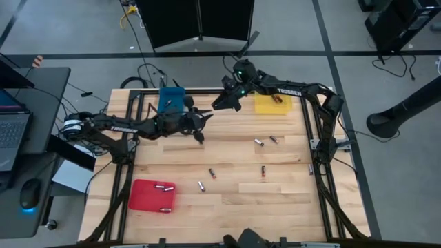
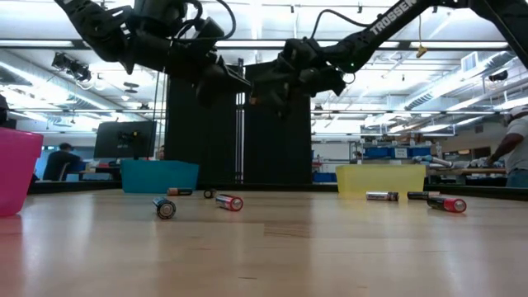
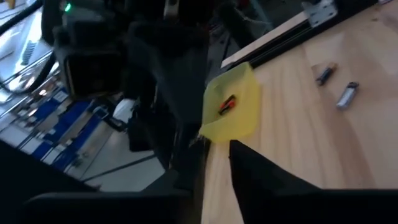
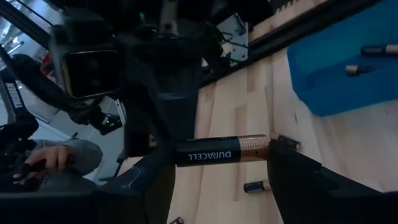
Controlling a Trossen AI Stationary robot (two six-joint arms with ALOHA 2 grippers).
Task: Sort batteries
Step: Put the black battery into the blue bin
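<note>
My right gripper hangs above the table's far edge between the blue tray and the yellow tray, shut on a black, copper-ended battery. My left gripper floats just right of the blue tray, open and empty, with its fingers apart. Several small batteries lie on their sides on the wood. The red tray near the left front holds three cells. The yellow tray holds two, and the blue tray holds two. My right gripper holds the battery lengthwise across the gap between its two fingers. One finger is at the black end and the other at the copper end. The battery is lifted clear of the table and lies level in the hold.
Loose batteries lie mid-table and toward the right edge. In the low view both grippers hang well above the wood. Black frame rails border the table. A laptop desk stands to the left. People show in the room behind.
</note>
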